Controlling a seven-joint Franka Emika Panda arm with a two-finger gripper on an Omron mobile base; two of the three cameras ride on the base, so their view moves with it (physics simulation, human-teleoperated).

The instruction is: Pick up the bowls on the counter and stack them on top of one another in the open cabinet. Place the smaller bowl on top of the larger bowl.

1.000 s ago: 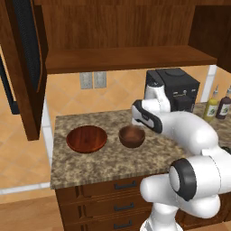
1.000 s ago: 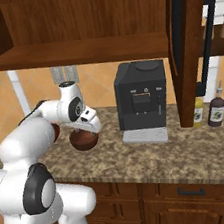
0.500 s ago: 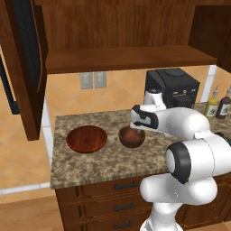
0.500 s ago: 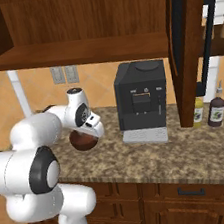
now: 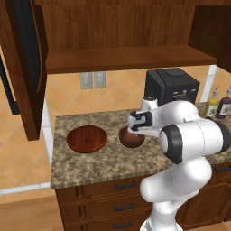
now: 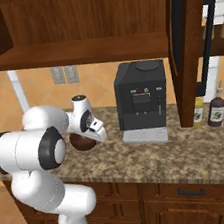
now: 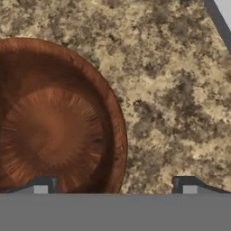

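at the centre of the left base view you had the gripper [image 5: 135, 129] down at the right rim of the smaller bowl [image 5: 131, 138], the hand's white body covering that edge. no brand, label or writing could be read anywhere; the two bottles [image 5: 218, 103] at the right edge of that frame were too small to make out any print, and the black coffee machine [image 5: 171, 85] behind the arm showed no lettering.

from the hand view you saw the two finger tips [image 7: 41, 186] rising at the bottom, spread wide, one over the inner wall of the smaller bowl [image 7: 54, 131] and the other [image 7: 188, 186] over bare counter [image 7: 171, 99] outside the rim. the jaws stood parted with the bowl's rim between them, and nothing was clamped; whether either tip touched the wood you could not tell.

in the left base view the larger bowl [image 5: 86, 139] sat left of centre on the counter [image 5: 90, 167], near the smaller bowl but apart from it. the open cabinet [image 5: 122, 56] filled the upper part of that frame, its door [image 5: 27, 63] swung out at the upper left. in the right base view the smaller bowl [image 6: 82, 141] showed left of centre, partly behind the arm, with the coffee machine [image 6: 142, 102] to its right.
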